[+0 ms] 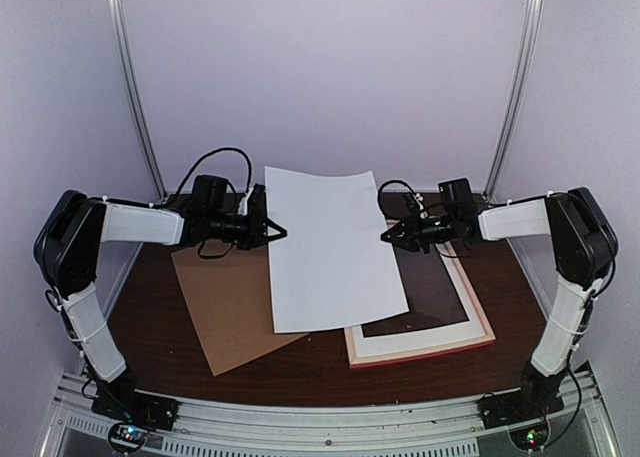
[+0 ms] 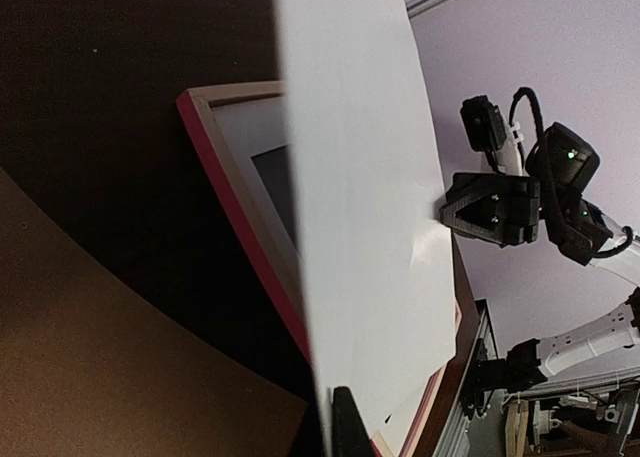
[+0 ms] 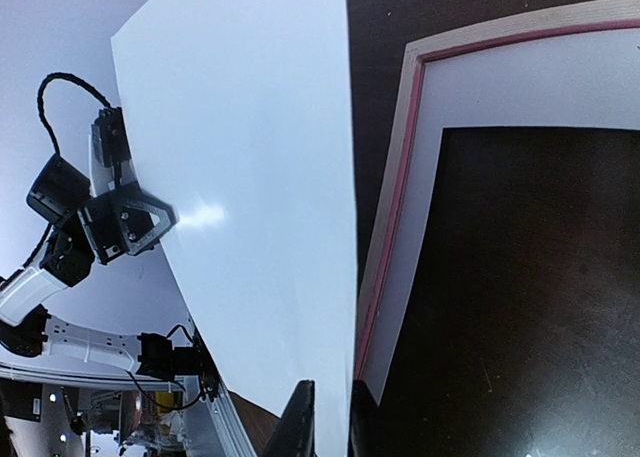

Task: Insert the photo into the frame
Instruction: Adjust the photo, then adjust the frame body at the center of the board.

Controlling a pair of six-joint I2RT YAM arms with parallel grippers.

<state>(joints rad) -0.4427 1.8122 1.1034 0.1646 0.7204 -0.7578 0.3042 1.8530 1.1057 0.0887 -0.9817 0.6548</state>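
L gripper (image 1: 282, 233) pinches one edge & R gripper (image 1: 385, 236) is slightly open around the opposite edge of the photo (image 1: 330, 247), blank white side up, held off the table (image 1: 320, 377). It hangs partly over the frame (image 3: 392, 227), which lies flat w/ white mat (image 3: 420, 197) inside. Brown board (image 1: 225, 312) lies at left.

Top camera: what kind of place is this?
Probably a robot lab booth, not a home: plain lilac walls, metal rails, and a left arm and right arm bolted at the edge of a dark table.
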